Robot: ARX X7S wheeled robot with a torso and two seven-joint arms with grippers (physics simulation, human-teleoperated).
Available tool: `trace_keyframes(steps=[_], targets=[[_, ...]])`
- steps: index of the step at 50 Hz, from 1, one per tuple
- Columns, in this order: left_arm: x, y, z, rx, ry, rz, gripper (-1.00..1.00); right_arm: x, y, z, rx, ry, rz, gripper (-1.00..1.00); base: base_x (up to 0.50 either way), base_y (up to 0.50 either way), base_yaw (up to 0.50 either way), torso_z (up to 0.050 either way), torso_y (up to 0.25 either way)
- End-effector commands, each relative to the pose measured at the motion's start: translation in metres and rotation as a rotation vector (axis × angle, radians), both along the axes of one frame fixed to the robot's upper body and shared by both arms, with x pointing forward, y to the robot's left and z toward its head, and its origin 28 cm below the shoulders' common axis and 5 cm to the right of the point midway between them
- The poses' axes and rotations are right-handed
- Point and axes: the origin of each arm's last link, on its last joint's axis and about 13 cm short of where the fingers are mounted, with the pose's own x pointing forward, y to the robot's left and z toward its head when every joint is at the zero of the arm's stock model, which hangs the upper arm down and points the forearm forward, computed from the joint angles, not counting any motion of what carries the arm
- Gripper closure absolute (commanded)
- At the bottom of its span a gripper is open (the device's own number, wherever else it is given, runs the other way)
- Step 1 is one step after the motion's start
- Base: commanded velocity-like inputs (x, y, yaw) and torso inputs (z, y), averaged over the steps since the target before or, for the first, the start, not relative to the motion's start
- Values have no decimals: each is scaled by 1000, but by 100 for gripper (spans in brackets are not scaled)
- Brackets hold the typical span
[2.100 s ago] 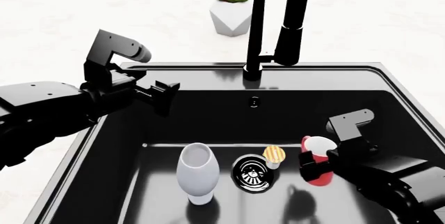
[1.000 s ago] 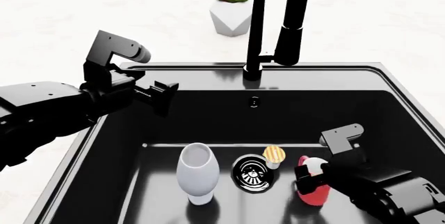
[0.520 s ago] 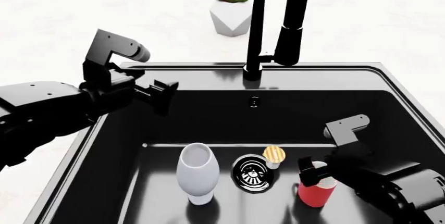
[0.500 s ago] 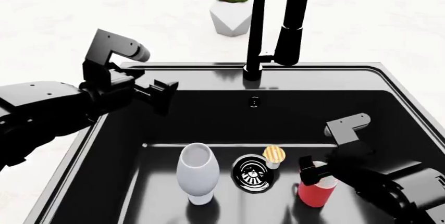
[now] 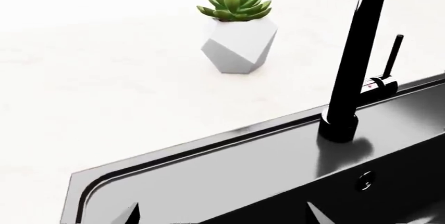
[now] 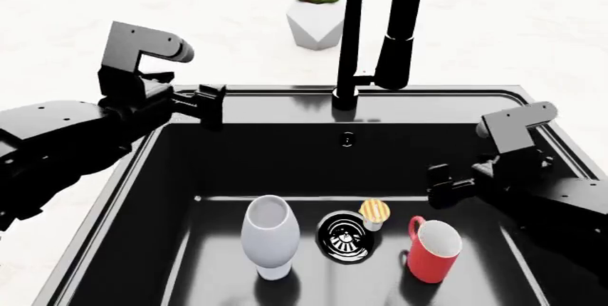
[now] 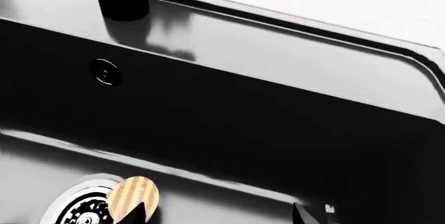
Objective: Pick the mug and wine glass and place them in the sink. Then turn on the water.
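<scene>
The mug (image 6: 434, 250) stands upright on the floor of the sink (image 6: 285, 156), toward four o'clock from the drain (image 6: 346, 236), its white inside showing and its handle turned toward the drain. Nothing touches it. The wine glass (image 6: 268, 236) also stands upright on the sink floor, at about nine o'clock from the drain and just beside it. A small round yellow-striped object (image 6: 374, 211) sits at the drain's one o'clock edge; what it is cannot be told.

The right claw (image 6: 445, 186) hangs above the mug and apart from it, near the sink's right wall. Its fingers are spread, with nothing between them; in the right wrist view only two dark fingertips (image 7: 134, 213) show at the frame's edge, with the striped object and the drain by the left one, farther off.

The left claw (image 6: 211, 104) sits over the sink's far left corner, at the rim, at about ten o'clock from the drain. Its fingers are spread too and grip nothing; the left wrist view shows two dark tips apart over the rim.

The tall black faucet (image 6: 354, 35) rises from the far rim at twelve o'clock, with its thin lever (image 5: 391, 60) beside it. Behind it on the white table (image 6: 85, 21) stands a succulent in a white faceted pot (image 6: 315, 21).
</scene>
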Motion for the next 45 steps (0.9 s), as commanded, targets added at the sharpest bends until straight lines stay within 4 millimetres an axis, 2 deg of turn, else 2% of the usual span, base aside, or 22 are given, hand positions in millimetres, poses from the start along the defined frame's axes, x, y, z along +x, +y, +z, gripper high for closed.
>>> trace_keyframes(steps=[1, 14, 36, 45], targets=[[5, -1, 8, 12, -79, 109, -100, -4, -2, 29, 2, -97, -10, -100, 0, 0, 0, 0, 0], [10, -5, 21, 24, -140, 141, -100, 8, -3, 47, 5, -199, -16, -100, 0, 0, 0, 0, 0], [34, -13, 52, 1, -229, 241, -100, 46, 4, 89, -19, -382, -11, -100, 0, 0, 0, 0, 0], [47, -18, 66, 4, -266, 273, -100, 68, 4, 100, -17, -429, -3, -100, 0, 0, 0, 0, 0]])
